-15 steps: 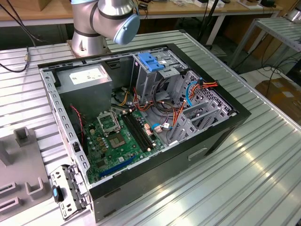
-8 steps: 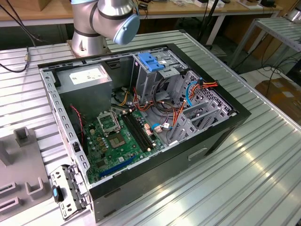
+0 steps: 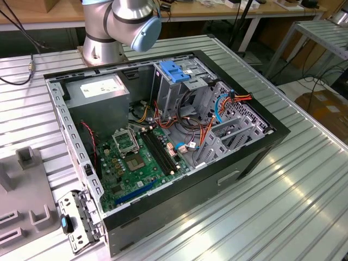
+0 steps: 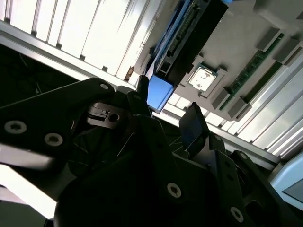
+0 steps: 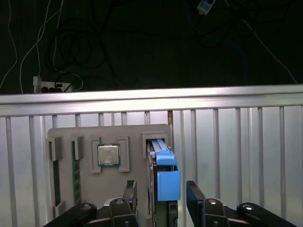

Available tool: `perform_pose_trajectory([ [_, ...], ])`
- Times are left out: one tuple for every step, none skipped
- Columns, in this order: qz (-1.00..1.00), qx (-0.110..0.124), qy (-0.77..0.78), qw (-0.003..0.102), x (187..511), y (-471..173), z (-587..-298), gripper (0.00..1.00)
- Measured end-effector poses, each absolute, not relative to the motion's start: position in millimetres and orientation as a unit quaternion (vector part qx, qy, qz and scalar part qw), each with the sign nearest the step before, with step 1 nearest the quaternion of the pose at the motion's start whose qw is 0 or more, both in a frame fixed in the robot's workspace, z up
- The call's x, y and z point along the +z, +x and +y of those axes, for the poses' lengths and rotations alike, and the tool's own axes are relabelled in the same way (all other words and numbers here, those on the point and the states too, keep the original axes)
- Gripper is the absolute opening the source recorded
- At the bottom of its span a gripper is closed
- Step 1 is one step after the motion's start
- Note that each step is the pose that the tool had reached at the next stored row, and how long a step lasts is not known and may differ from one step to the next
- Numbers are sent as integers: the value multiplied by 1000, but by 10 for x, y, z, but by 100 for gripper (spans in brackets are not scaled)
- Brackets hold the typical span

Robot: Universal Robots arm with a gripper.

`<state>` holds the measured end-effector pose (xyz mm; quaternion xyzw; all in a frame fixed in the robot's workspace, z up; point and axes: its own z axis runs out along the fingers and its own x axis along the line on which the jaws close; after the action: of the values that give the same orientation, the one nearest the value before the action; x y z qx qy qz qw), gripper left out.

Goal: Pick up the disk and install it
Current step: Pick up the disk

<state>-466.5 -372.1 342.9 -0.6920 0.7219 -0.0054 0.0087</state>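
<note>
Blue-railed disk (image 5: 166,175) stands on edge in the grey holder tray (image 5: 135,137) (beside a processor chip (image 5: 108,155)); the gripper (image 5: 162,187) straddles it, jaws open, not gripping.

Bright light is glaring off a ribbed metal counter in a cluttered workshop.

In the exterior view the slatted counter (image 3: 304,206) is stretching across the scene, its grooves catching pale streaks of light. Behind it a wooden desk (image 3: 32,16) on pale legs is standing along the far side. A second metal table (image 3: 321,32) is standing toward the exterior view's right, with a cardboard box (image 3: 326,106) sitting on the ground near it. In the first wrist view the floor (image 5: 142,42) beyond the counter's edge is lying in deep shadow. Loose cables (image 5: 61,56) are trailing over it, and a power strip (image 5: 49,85) is lying close to the counter's edge.
</note>
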Motion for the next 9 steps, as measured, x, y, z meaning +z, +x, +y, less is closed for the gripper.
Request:
perform_pose_trajectory([
  [722,-5,-692,9,3401,-4666,-3721,54],
  [722,-5,-692,9,3386,-4666,-3720,54],
  [722,-5,-692,8,3362,-4666,-3720,54],
  [722,-4,-692,8,3344,-4667,-3720,54],
  [722,-4,-692,7,3307,-4667,-3720,54],
  [722,-2,-692,5,3262,-4666,-3720,54],
  [722,-1,-692,4,3232,-4666,-3720,54],
  [722,0,-692,4,3204,-4666,-3720,54],
  [722,0,-692,3,3189,-4666,-3720,54],
])
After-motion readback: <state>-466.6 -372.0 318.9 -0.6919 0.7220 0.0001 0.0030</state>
